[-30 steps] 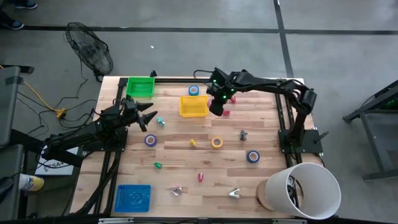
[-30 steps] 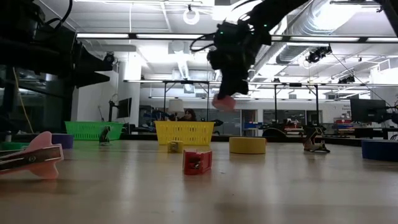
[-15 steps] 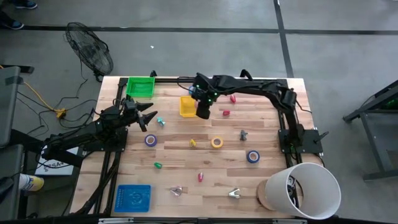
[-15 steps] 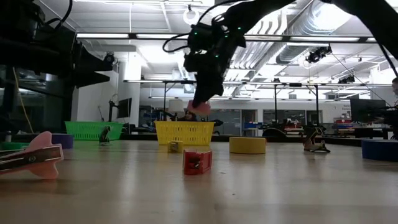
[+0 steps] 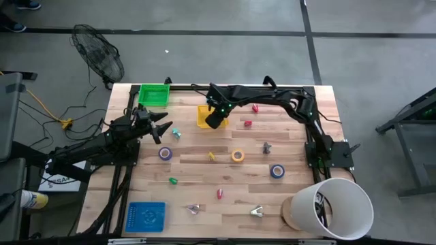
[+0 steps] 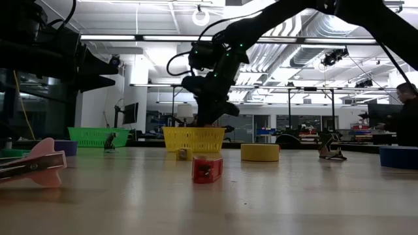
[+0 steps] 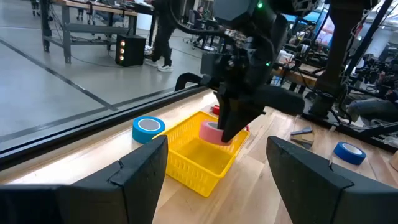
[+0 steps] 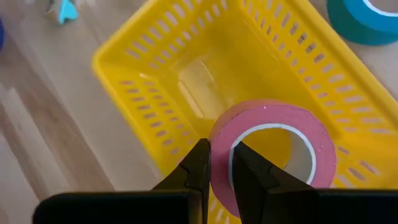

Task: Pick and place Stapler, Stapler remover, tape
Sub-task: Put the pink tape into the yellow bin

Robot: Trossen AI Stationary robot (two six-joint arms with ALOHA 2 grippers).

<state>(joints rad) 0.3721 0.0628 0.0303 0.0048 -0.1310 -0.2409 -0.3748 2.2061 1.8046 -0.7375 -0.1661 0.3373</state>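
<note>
- The pink tape roll [image 8: 270, 149] hangs over the yellow basket [image 8: 186, 74], pinched at its rim by the right hand [image 8: 219, 165], whose fingers are closed on the ring.
- Four more tape rolls lie on the counter [image 5: 300, 136]: one light blue [image 5: 212, 99] at the basket's 12 o'clock, one purple-blue [image 5: 165, 154] at its 7 o'clock, one yellow-orange [image 5: 237, 156] at 5 o'clock, one blue [image 5: 276, 171] farther out toward 4 o'clock.
- There are three baskets: yellow, green [image 5: 153, 94] and blue [image 5: 146, 216].
- The left hand [image 5: 162, 126] waits at the counter's 9 o'clock edge, fingers spread wide, holding nothing.
</note>
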